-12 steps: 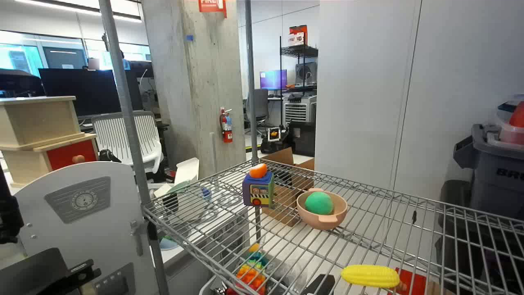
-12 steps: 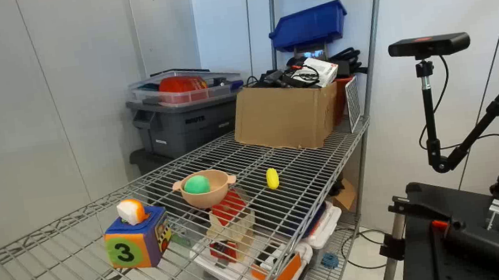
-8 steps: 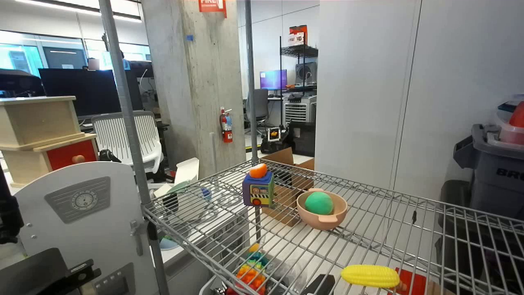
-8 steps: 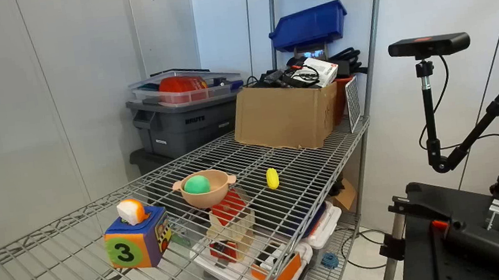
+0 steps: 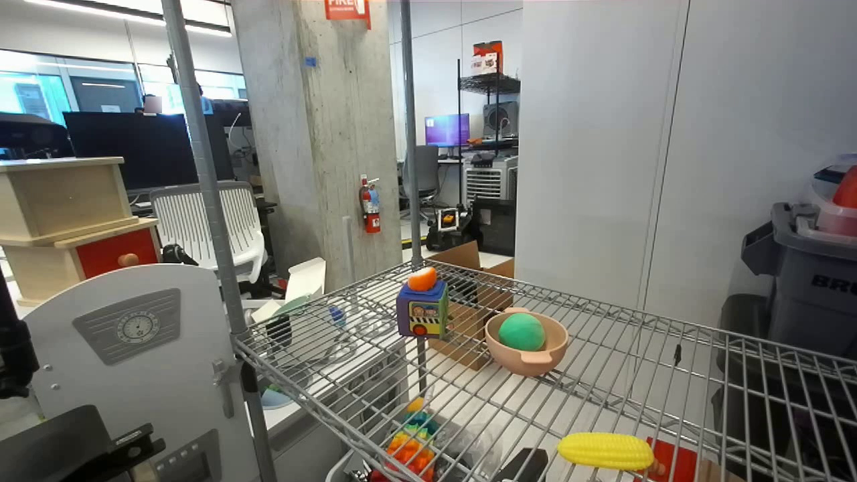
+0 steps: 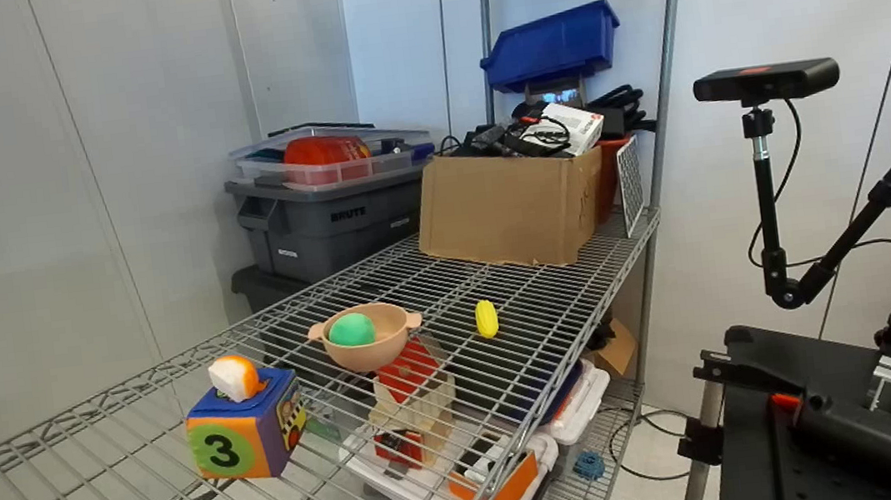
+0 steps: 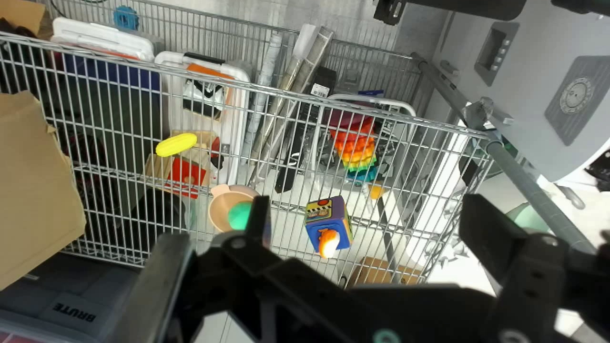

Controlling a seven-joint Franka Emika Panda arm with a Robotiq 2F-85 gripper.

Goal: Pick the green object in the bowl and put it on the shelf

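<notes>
The green object (image 5: 521,332) is a small green ball in the tan-orange bowl (image 5: 519,361). The ball (image 6: 351,329) and bowl (image 6: 371,357) also show in the other exterior picture. The bowl stands on the silver wire shelf (image 6: 106,398). In the wrist view the ball (image 7: 239,215) in the bowl (image 7: 220,209) lies just left of my left finger, which covers part of it. My gripper (image 7: 364,212) is open and empty above the shelf (image 7: 281,93), its fingers wide apart. The gripper is out of view in both exterior views.
A cloth cube (image 7: 328,224) with an orange-and-white piece on top stands beside the bowl, between the fingers as seen from the wrist. A yellow corn (image 5: 606,450) lies on the shelf. A large cardboard box (image 6: 504,210) stands farther along. Metal posts (image 5: 207,161) rise at the shelf corners.
The ball, bowl, cube and corn have not moved. A pale part with a cable at the right edge of an exterior view has shifted slightly.
</notes>
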